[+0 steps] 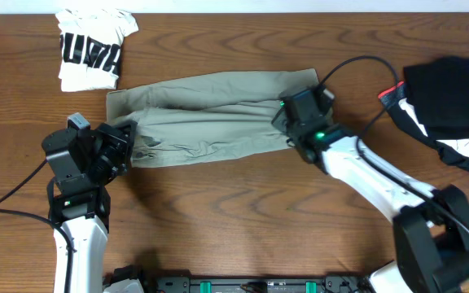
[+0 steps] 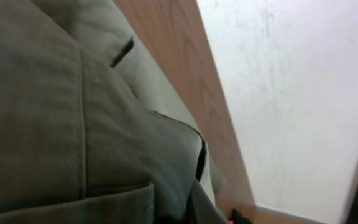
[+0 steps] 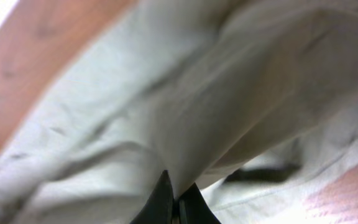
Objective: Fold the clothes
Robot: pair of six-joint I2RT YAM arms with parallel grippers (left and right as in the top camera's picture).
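Left arm [image 1: 78, 207] is raised from the near edge, wrist bent inward; left pincer [image 1: 127, 137] is clamped on the shorts [image 1: 210, 114] at their left end. Right arm [image 1: 365, 167] is stretched diagonally across the surface; right pincer [image 1: 284, 122] is pinched tight on a fold at the right end, fingertips [image 3: 164, 200] pressed together.

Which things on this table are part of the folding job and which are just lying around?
Job: khaki shorts, gripped at either end by left claw and right claw.
Lying about: white printed tee, folded, at the far edge; black garment pile on the right.
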